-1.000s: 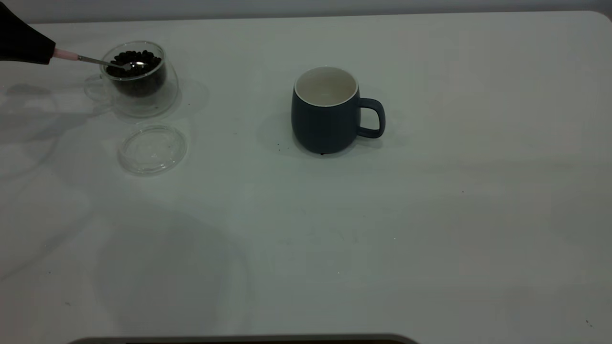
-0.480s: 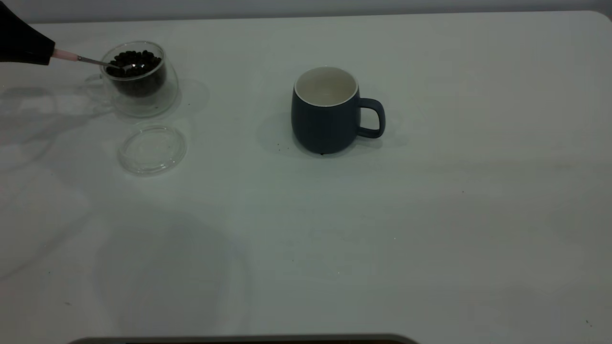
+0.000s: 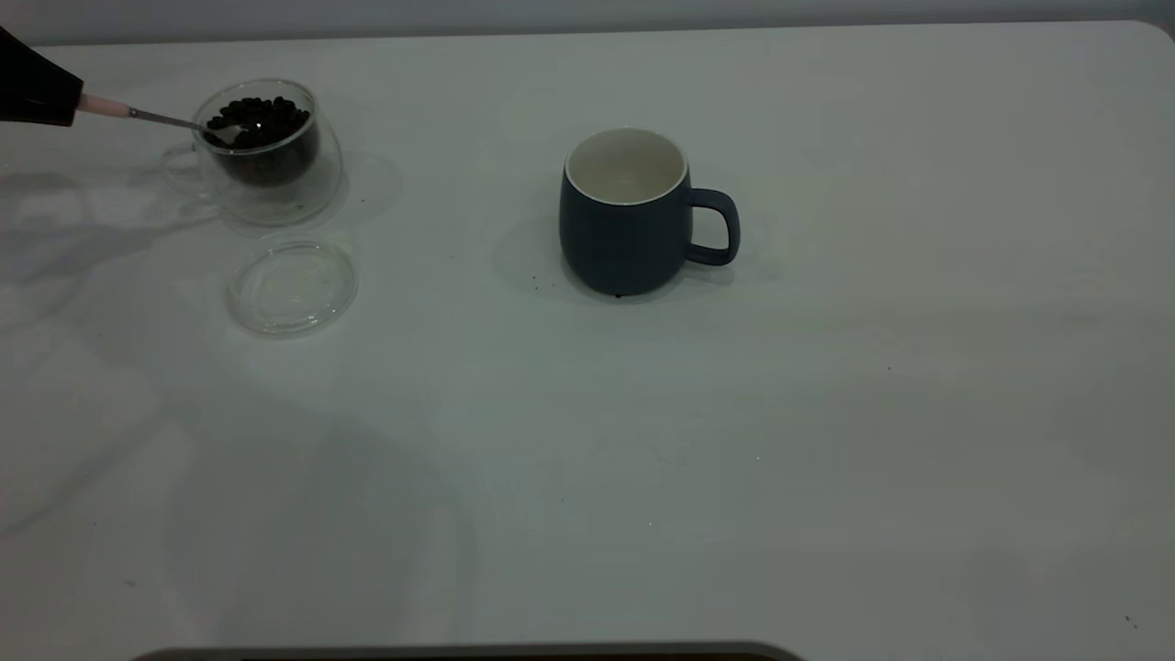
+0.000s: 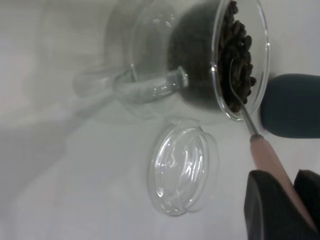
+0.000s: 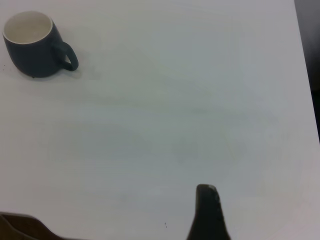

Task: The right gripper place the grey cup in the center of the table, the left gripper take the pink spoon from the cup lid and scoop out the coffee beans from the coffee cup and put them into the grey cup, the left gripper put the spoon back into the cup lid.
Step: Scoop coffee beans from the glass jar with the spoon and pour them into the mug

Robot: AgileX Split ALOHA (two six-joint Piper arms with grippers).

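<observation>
Left gripper (image 3: 37, 92) at upper-left frame edge, clamped on the pink spoon (image 3: 103, 106) handle, bowl dipped in coffee beans (image 3: 257, 119) in one glass coffee cup (image 3: 266, 156); one cup lid (image 3: 292, 286) just below; one grey cup (image 3: 629, 213) mid-frame on white table (image 3: 826, 413); right gripper (image 5: 207, 215) state can't tell.

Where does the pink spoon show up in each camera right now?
Exterior: pink spoon far left, held by the left pincer, bowl in the coffee cup.
Left wrist: pink spoon beside the cup lid.
Right wrist: not in it.
Shared landmark: grey cup.
</observation>
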